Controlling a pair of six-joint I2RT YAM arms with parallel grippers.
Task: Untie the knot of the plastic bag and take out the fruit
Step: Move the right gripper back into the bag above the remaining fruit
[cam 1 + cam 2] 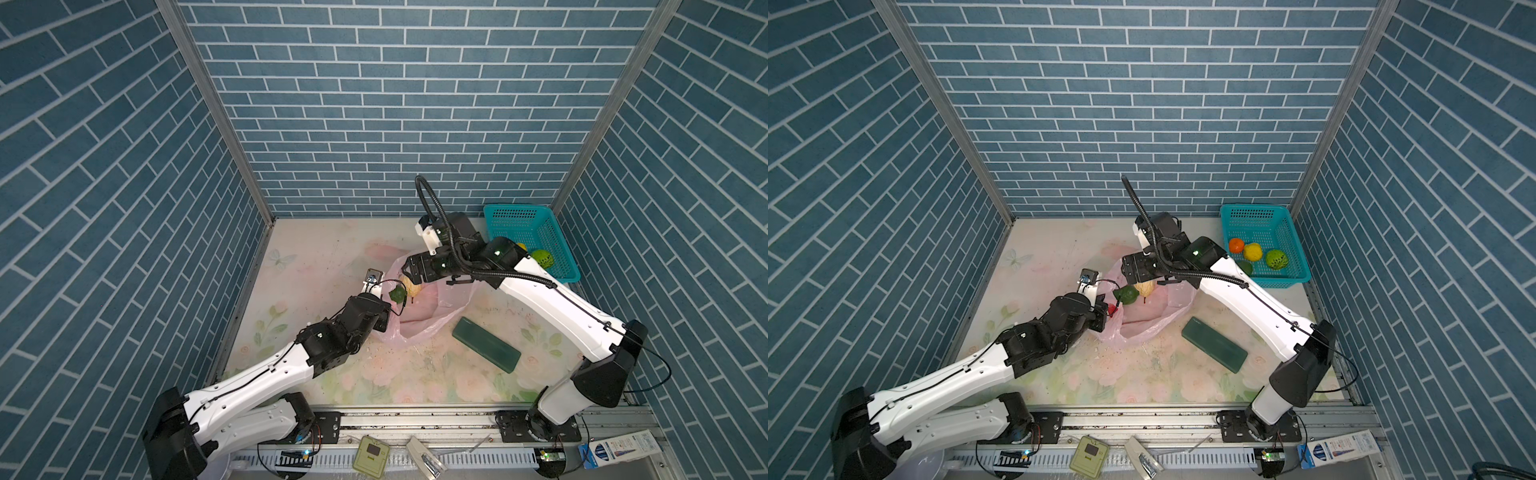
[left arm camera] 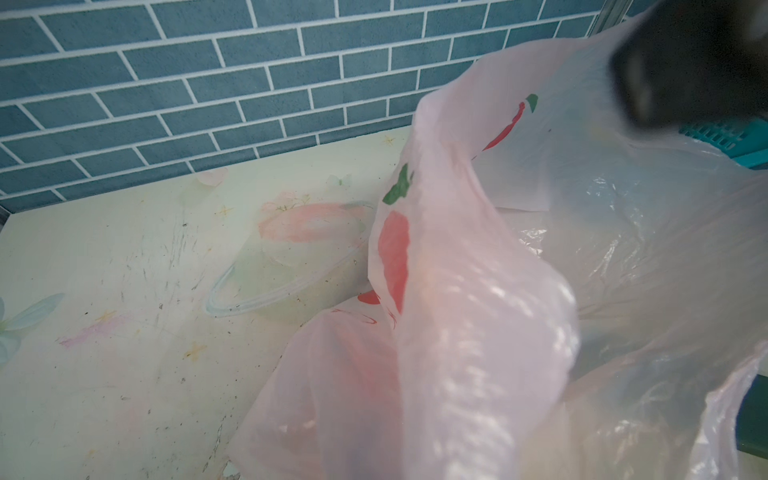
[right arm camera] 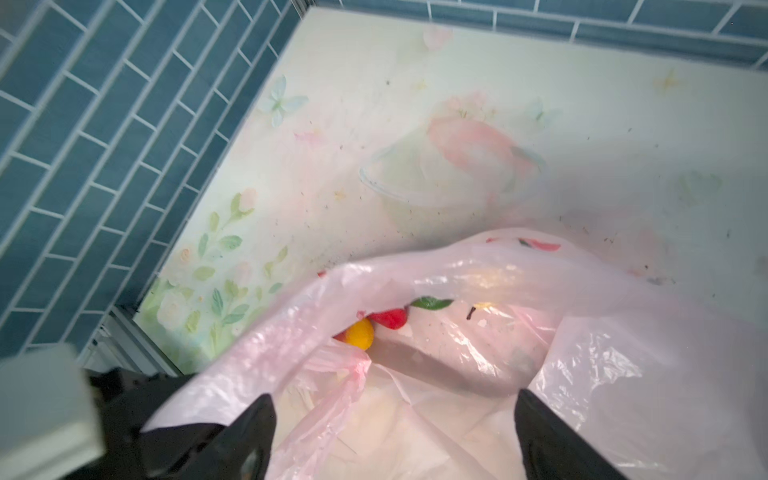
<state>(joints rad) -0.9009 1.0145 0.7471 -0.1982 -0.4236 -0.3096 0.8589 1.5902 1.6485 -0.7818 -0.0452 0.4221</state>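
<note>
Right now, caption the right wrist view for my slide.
Open right gripper over the gaping plastic bag, a yellow fruit visible inside.

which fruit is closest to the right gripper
The cream-white fruit, directly below the open right gripper at the plastic bag's mouth. The dark green fruit beside it lies further toward the left arm.

Two arms in both top views, left arm (image 1: 257, 376) rooted at 7 o'clock, right arm (image 1: 552, 311) at 4 o'clock. Glossy white shells between bulky black joints. Thin black cables clipped along the white links. Small green lights (image 1: 496, 252) on the black wrist housings. Ribbed black hose (image 1: 1139, 210) at the right wrist, beside a white camera bracket (image 1: 428, 239). Matte black fingers (image 3: 544, 436), wedge-shaped, tapering to blunt tips.
</note>
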